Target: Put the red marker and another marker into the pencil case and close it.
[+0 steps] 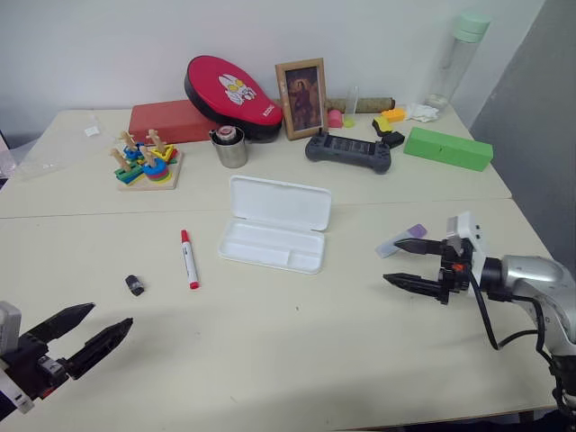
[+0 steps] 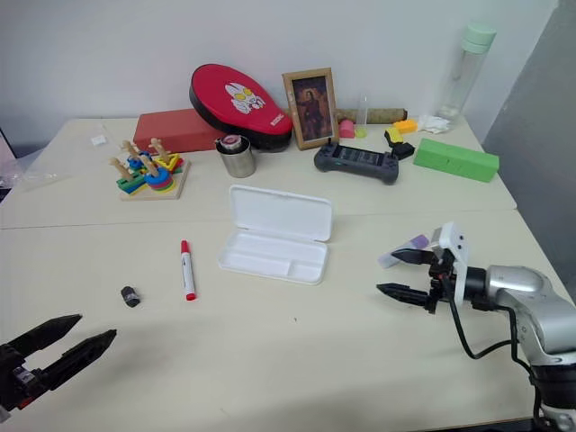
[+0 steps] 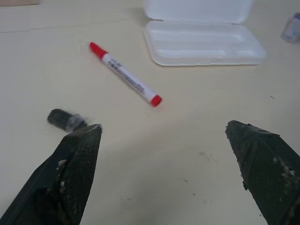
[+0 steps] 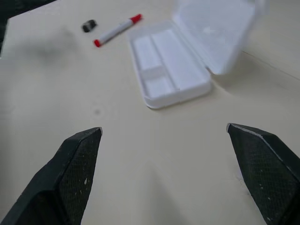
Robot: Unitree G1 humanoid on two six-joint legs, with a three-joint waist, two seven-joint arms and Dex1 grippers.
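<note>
Jaws of both grippers stand wide apart, holding nothing. Left gripper (image 1: 85,331): low over the near left part of the worktop (image 1: 297,360), black fingers (image 3: 77,154) pointing toward the middle. Right gripper (image 1: 403,263): over the right side of the worktop, pointing left toward the case.

Pencil case (image 1: 274,246): white, lying open at mid-worktop, lid (image 1: 280,202) tilted back on the far side, divided tray bare.

Red marker (image 1: 189,259): flat on the worktop left of the case, apart from it, red cap toward the far side.

Purple-capped marker (image 1: 401,240): short, pale-bodied, lying on the worktop right of the case, just behind the right gripper's upper finger; whether they touch cannot be told.

Small black cap-like piece (image 1: 135,285): left of the red marker, near it, not touching.

Far half of the worktop: red box (image 1: 166,121), red oval pouch (image 1: 229,94) leaning on it, metal cup (image 1: 230,147), wooden stacking toy (image 1: 146,164), framed picture (image 1: 301,97), dark game controller (image 1: 349,150), green box (image 1: 447,148), clear bottle (image 1: 457,58) with pale green lid.
</note>
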